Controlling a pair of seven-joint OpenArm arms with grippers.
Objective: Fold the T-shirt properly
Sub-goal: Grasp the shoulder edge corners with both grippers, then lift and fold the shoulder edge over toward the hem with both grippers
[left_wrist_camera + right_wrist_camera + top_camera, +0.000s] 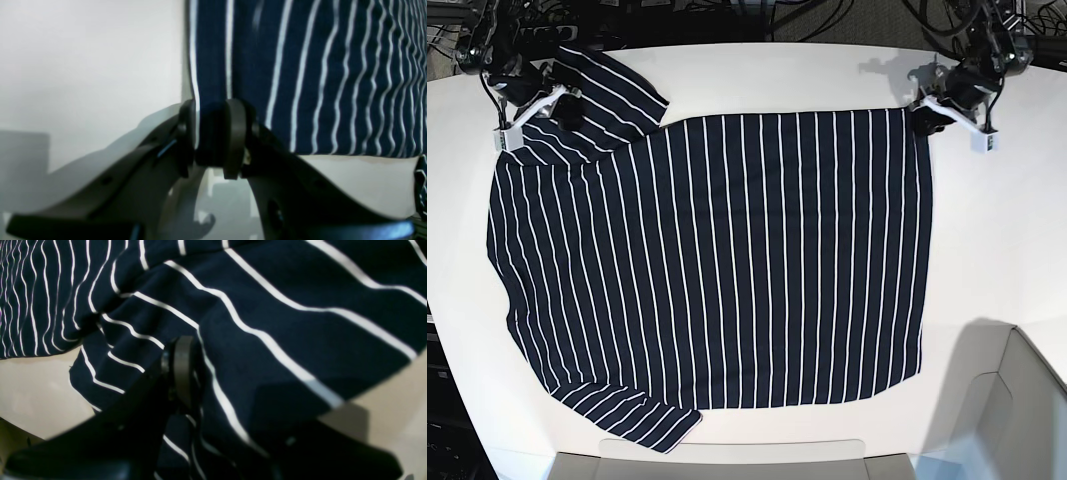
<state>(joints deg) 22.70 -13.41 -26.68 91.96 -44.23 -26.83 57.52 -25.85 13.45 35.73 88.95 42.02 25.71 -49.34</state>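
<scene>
In the left wrist view, the left gripper has its two dark pads pressed together on the corner of the dark navy, white-striped, soft-fabric T-shirt; a pinch of cloth sits between the pads, and the rest of the shirt runs off to the right of the gripper, its hem edge lying along the white table. In the right wrist view, the right gripper is buried in bunched striped fabric: one pad shows just left of a fold, the other finger is hidden under the cloth, so the grip looks closed on the T-shirt, with the sleeve rumpled around it and the body stretching away to the upper left. In the base view, the T-shirt lies spread flat in the middle of the table, its stripes running near to far. The left gripper holds the far right corner, and the right gripper holds the far left sleeve region, which is already turned over on itself. Both held points lie along the far edge, so the cloth lies nearward of both arms, and I judge the coming fold would carry that far edge toward the near edge, both arms being equally placed.
</scene>
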